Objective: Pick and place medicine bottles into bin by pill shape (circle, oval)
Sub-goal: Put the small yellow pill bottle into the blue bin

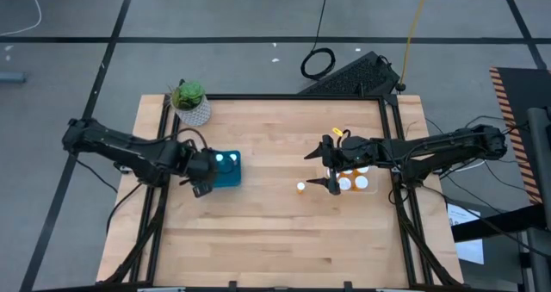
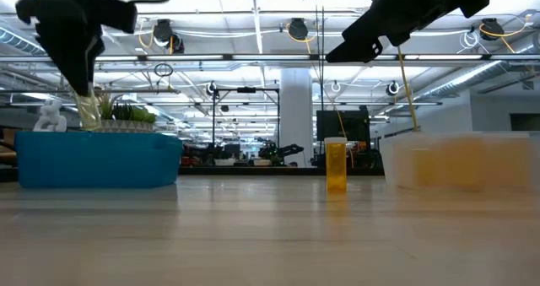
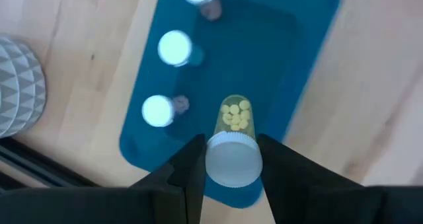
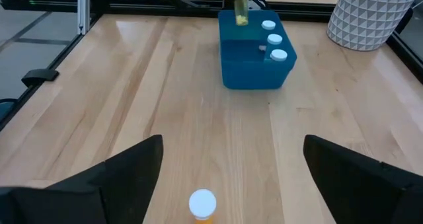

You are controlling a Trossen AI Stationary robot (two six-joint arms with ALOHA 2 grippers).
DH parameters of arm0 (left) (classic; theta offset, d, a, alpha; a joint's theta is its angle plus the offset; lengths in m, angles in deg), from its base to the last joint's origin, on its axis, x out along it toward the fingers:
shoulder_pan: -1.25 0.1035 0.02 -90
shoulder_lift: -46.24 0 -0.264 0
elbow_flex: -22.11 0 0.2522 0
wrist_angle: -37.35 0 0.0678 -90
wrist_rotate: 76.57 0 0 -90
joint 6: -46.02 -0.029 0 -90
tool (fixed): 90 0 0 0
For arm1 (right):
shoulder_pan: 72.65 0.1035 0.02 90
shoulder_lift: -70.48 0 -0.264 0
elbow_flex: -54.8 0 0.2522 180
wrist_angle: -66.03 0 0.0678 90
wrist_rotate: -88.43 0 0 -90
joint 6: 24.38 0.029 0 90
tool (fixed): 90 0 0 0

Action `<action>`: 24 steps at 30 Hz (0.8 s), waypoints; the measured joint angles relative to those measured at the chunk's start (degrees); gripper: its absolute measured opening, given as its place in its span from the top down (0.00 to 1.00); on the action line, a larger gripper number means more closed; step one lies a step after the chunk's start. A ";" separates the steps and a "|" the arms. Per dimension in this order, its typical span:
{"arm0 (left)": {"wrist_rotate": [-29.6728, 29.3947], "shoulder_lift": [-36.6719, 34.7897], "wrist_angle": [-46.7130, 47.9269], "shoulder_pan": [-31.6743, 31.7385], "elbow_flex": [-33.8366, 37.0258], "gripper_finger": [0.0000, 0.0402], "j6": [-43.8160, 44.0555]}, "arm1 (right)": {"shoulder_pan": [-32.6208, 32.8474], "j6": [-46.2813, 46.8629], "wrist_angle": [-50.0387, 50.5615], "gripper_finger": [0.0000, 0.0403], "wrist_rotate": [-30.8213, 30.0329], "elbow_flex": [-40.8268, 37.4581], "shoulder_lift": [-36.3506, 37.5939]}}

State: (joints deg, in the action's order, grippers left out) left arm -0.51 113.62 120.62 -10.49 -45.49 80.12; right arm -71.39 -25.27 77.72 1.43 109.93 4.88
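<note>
One bottle [image 3: 232, 128] of round pills hangs clamped in the left gripper [image 3: 230, 164] over the blue bin [image 3: 291, 65], so release comes next, while the right gripper [image 4: 228, 168], spread wide, hovers above a standing bottle [image 4: 202, 204].

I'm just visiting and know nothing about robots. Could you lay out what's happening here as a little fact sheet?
Left gripper: above the blue bin, fingers shut on a bottle of small round yellow pills
Already in blue bin: three white-capped bottles
Right gripper: fingers open, above a lone bottle standing on the table
Clear bin: on the right, holding more bottles
Potted plant: back left corner
</note>
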 joint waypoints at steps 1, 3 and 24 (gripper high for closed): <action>0.02 0.00 -0.15 0.75 0.69 0.68 -0.38 | -0.02 -0.02 -0.02 0.10 0.00 0.00 0.00; 0.16 0.00 -0.63 1.97 1.82 0.68 -1.03 | 0.00 -0.22 -0.02 0.10 0.00 0.00 -0.02; 3.89 4.06 -11.92 7.33 8.33 0.68 -9.09 | -0.02 -0.46 -0.15 0.10 0.00 0.00 -0.04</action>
State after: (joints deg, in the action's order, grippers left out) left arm 3.38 117.68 108.70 -3.16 -37.16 71.02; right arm -71.41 -25.72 77.57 1.43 109.93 4.83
